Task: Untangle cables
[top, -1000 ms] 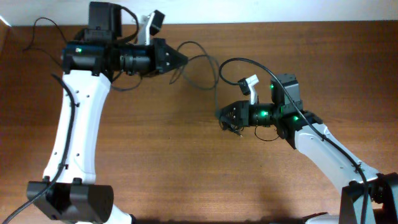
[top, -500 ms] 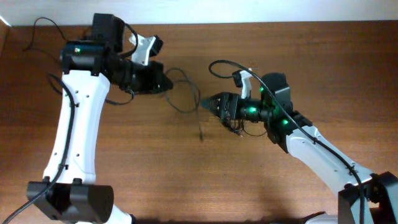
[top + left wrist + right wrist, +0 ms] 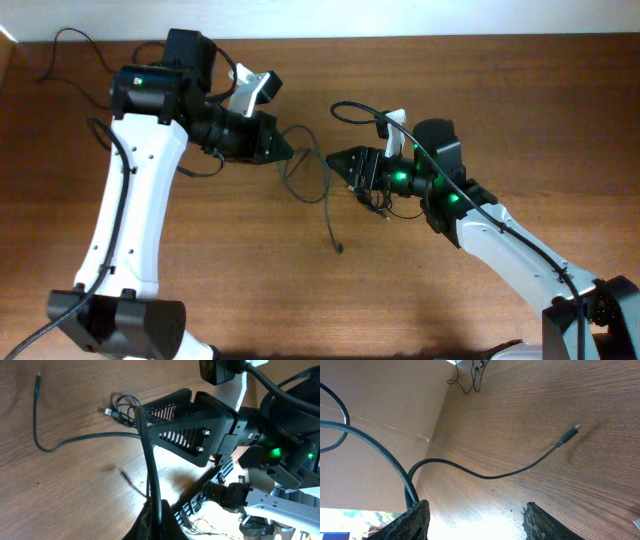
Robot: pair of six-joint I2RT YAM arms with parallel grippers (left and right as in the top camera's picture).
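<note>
I found the left gripper [image 3: 287,152] pinched shut on one long thin black cord [image 3: 329,218], plug end trailing free toward six o'clock. The right gripper [image 3: 332,158] stood parted, holding nothing. A small black knotted bundle [image 3: 378,207] lay at its four o'clock, so I judged the untangling partly done.

the left arm [image 3: 120,205] and right arm [image 3: 520,250] share a build: long white links [image 3: 135,160] between black joints [image 3: 150,92], on black bases [image 3: 115,322]. green lights [image 3: 401,178] glow at the joints (more on the right). thin black wiring [image 3: 122,175] runs down each link. the right gripper [image 3: 332,158] is black, its triangular fingers [image 3: 175,407] slotted, with silver screws [image 3: 205,433].
</note>
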